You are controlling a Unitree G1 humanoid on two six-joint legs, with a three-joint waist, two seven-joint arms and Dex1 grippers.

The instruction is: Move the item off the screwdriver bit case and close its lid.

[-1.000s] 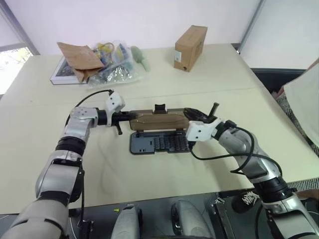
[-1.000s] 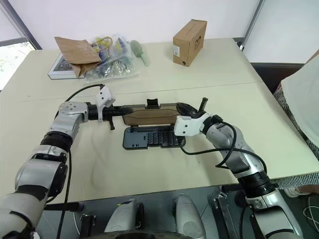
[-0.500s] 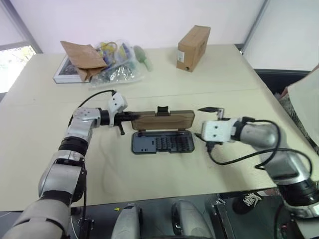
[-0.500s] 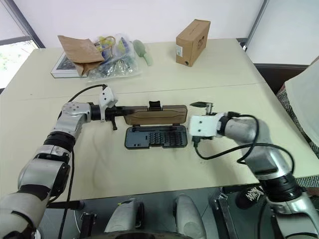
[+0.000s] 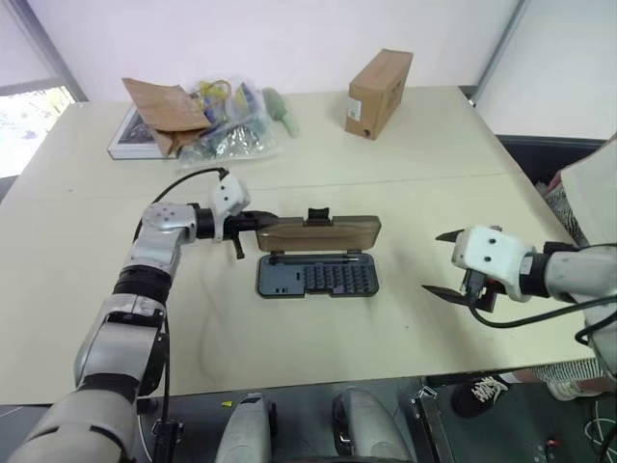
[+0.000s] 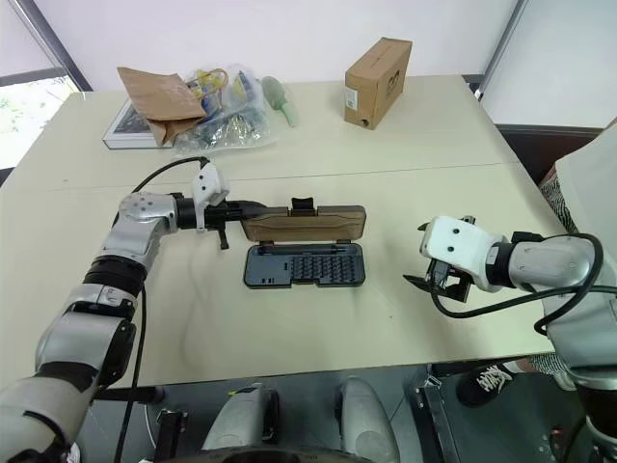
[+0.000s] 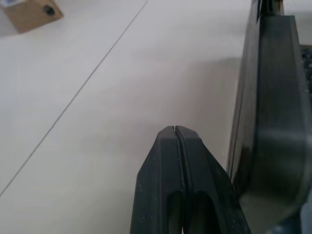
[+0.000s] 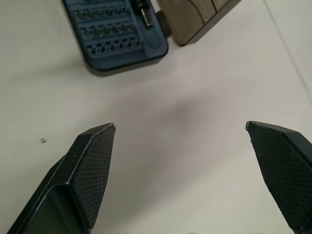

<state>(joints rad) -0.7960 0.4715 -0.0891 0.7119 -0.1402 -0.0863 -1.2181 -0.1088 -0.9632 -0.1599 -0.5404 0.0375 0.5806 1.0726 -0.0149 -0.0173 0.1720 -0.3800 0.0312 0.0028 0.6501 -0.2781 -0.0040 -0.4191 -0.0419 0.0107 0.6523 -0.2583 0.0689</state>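
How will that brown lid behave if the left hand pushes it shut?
The lid looks like thin rigid plastic, so it should probably swing on its hinge rather than flex. The case seems light, lying flat on the smooth table; it may slide.

My left end effector (image 5: 253, 225) hides the lid's (image 5: 323, 232) near end; contact there I cannot tell. The bits (image 6: 307, 263) are small but visible in separate rows.
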